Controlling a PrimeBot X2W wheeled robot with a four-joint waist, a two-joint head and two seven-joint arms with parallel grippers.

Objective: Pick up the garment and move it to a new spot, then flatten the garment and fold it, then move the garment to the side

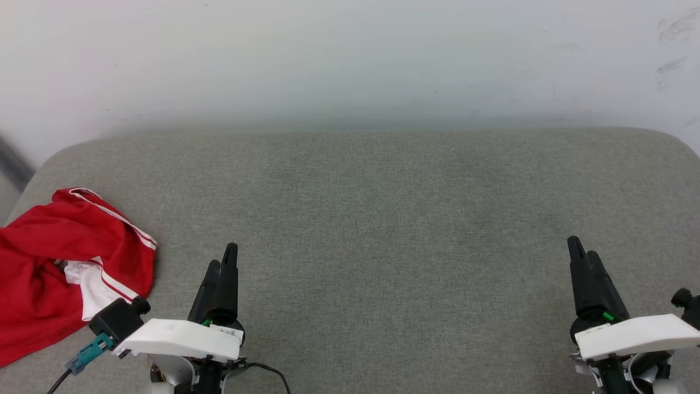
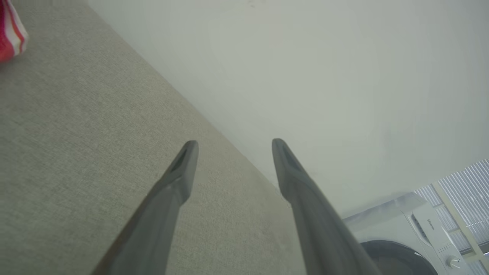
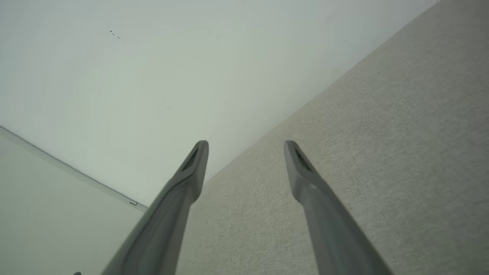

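- Nearest the robot in the head view, each wrist carries a white housing (image 1: pixel 183 339). A black module with a teal connector (image 1: pixel 90 350) and a dark cable hangs off the left one.
- The left claw (image 1: pixel 223 257) sits low at the left over the worktop (image 1: pixel 383 219), its two dark fingers pointing away from the robot. In the left wrist view the left claw (image 2: pixel 235 144) has its fingers spread wide apart, with bare grey cover and wall showing between them.
- The right claw (image 1: pixel 582 247) sits low at the right, well apart from the left one. The right wrist view shows the right claw (image 3: pixel 246 144) with its fingers likewise spread wide, above the grey cover and gripping nothing.
- The garment (image 1: pixel 49 262) lies crumpled at the near left corner of the worktop, just to the left of the left claw and not touching its fingers. It is bright red, with a white panel edged in thin red stripes folded into its middle and a striped hem along its upper right edge. Its left side runs out of the head view. A small red and white corner of the garment (image 2: pixel 9 34) shows at the top left of the left wrist view.
- The worktop has a grey woven cover and rounded far corners.
- Beyond its far edge stands a pale wall (image 1: pixel 350 54) with faint scuffs at the upper right.
- Past the worktop's end, the left wrist view catches a white washing machine (image 2: pixel 420 233) and slatted blinds (image 2: pixel 468 191).
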